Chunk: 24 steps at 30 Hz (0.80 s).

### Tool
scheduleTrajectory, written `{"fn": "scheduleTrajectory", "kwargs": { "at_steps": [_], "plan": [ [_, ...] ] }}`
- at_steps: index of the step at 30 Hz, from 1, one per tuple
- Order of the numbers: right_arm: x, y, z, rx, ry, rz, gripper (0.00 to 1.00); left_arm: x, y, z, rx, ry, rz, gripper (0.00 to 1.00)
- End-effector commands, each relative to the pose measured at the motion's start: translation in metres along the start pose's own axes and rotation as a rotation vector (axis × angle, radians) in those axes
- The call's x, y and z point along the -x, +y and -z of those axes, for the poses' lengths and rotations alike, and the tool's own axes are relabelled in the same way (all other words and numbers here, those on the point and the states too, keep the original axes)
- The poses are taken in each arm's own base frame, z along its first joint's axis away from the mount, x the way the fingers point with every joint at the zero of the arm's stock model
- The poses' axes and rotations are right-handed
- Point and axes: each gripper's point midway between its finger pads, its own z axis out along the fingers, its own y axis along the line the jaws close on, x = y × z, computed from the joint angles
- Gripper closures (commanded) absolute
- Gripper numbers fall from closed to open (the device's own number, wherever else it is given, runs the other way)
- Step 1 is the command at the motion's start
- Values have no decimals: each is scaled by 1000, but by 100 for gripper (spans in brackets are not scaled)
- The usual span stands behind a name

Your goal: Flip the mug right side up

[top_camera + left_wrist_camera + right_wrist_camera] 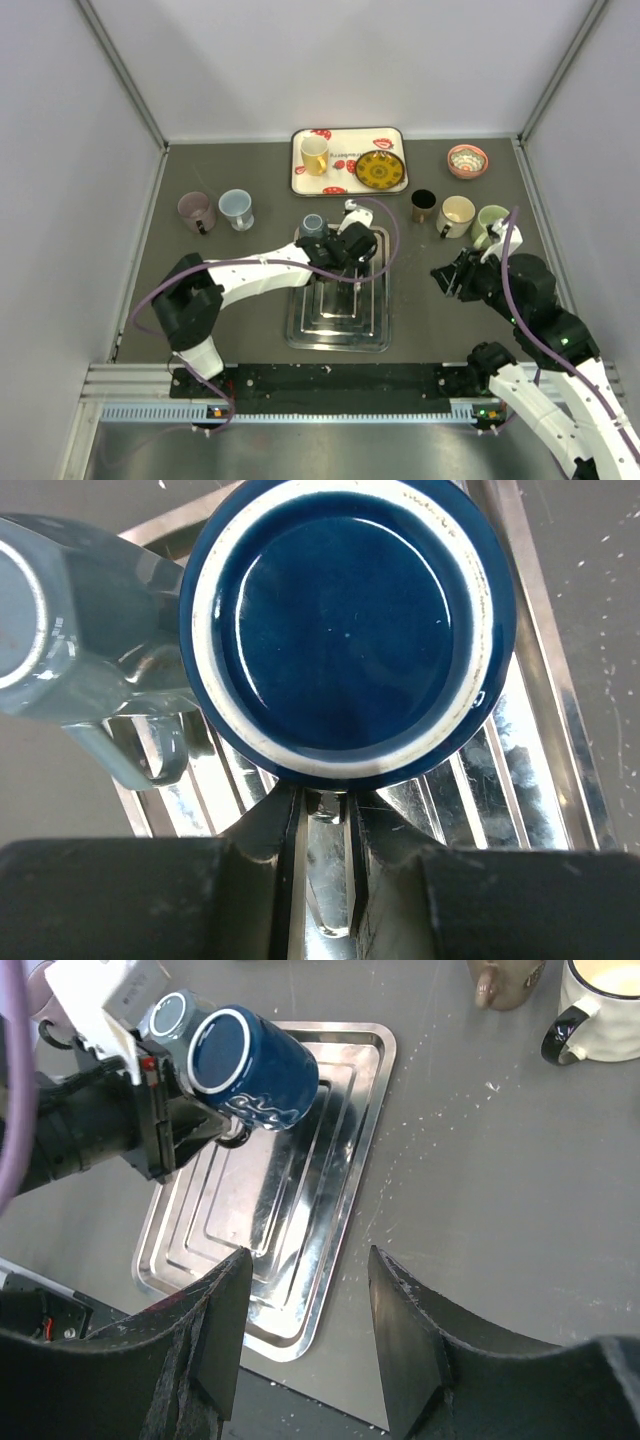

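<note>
A dark blue mug [345, 630] is held above the steel tray [560, 740], its base facing the left wrist camera. My left gripper [325, 798] is shut on the mug's handle, which shows only as a sliver between the fingers. In the right wrist view the blue mug [255, 1055] lies tilted on its side in the air over the tray [290, 1210]. In the top view my left gripper [345, 250] is over the tray's far end. My right gripper [305, 1330] is open and empty, over the table right of the tray [450, 278].
A grey-blue mug [60, 630] stands at the tray's far left corner [312, 225]. A printed tray [395, 140] with a yellow mug [315, 155] and plate sits at the back. Brown [196, 211] and light blue [236, 209] mugs stand left; black, cream [457, 215] and green mugs and a pink bowl [467, 160] right.
</note>
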Motion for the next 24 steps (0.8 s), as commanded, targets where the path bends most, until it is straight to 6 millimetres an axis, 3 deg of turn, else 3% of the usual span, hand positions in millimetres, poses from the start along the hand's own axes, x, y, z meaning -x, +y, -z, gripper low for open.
{"fn": "scheduleTrajectory", "kwargs": {
  "at_steps": [1, 6, 24],
  "plan": [
    [3, 1, 2, 7, -18, 5, 50, 29, -1, -6, 24, -73, 73, 100],
    [2, 0, 1, 2, -16, 6, 50, 20, 6, -24, 35, -30, 105, 100],
    [0, -1, 0, -4, -8, 2, 50, 10, 19, -60, 70, 33, 181, 100]
  ]
}}
